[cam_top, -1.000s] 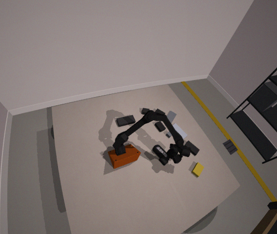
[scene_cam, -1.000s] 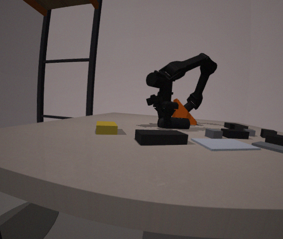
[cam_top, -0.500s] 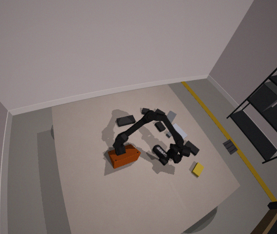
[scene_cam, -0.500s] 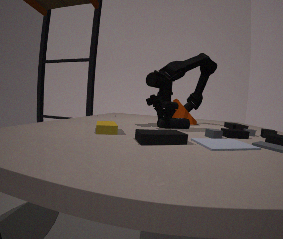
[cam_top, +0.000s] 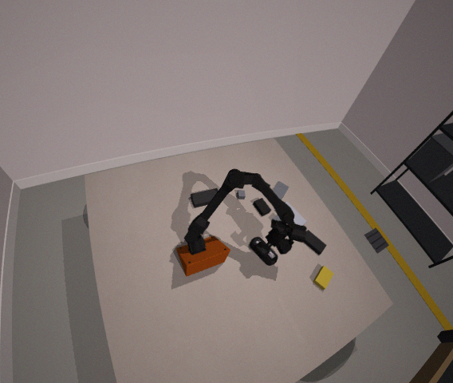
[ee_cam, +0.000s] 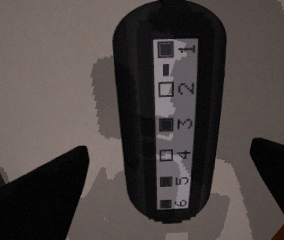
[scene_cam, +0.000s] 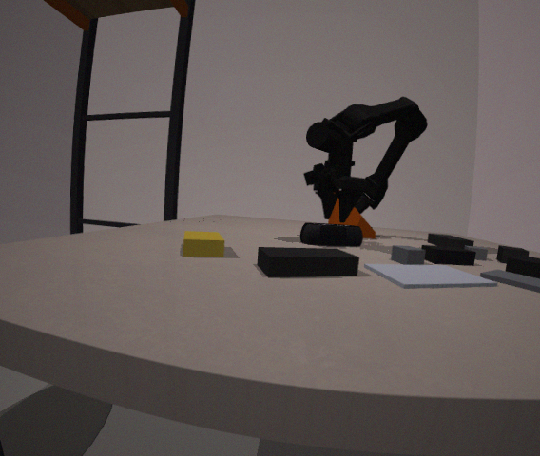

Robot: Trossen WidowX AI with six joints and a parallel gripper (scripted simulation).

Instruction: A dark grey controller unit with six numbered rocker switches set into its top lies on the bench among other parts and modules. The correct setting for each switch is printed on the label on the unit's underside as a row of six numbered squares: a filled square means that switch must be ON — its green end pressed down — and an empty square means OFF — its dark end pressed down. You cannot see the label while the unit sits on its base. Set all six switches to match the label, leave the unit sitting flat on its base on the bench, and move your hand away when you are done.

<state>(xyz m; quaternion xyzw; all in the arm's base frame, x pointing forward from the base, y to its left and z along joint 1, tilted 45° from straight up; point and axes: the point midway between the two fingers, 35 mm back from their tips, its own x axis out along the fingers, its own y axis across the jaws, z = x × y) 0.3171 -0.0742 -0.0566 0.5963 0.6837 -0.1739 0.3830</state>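
Note:
The dark controller unit (cam_top: 268, 255) (scene_cam: 331, 234) (ee_cam: 137, 100) lies upside down on the bench, its rounded ends along its length and its underside up. Its white label (ee_cam: 170, 107) shows in the wrist view: squares 1, 3, 5 and 6 are filled, squares 2 and 4 are empty, with a small dark bar between 1 and 2. The rocker switches face down and are hidden. My gripper (scene_cam: 335, 218) (ee_cam: 170, 150) is open and empty above the unit, one finger to each side of it in the wrist view, apart from it.
A black block (cam_top: 313, 242) (scene_cam: 307, 262) and a yellow block (cam_top: 324, 277) (scene_cam: 203, 244) lie beyond the unit. A light plate (scene_cam: 430, 275), a grey cube (cam_top: 241, 194) and dark blocks (cam_top: 261, 207) (cam_top: 204, 198) lie to the side. The orange base (cam_top: 206, 257) carries the arm.

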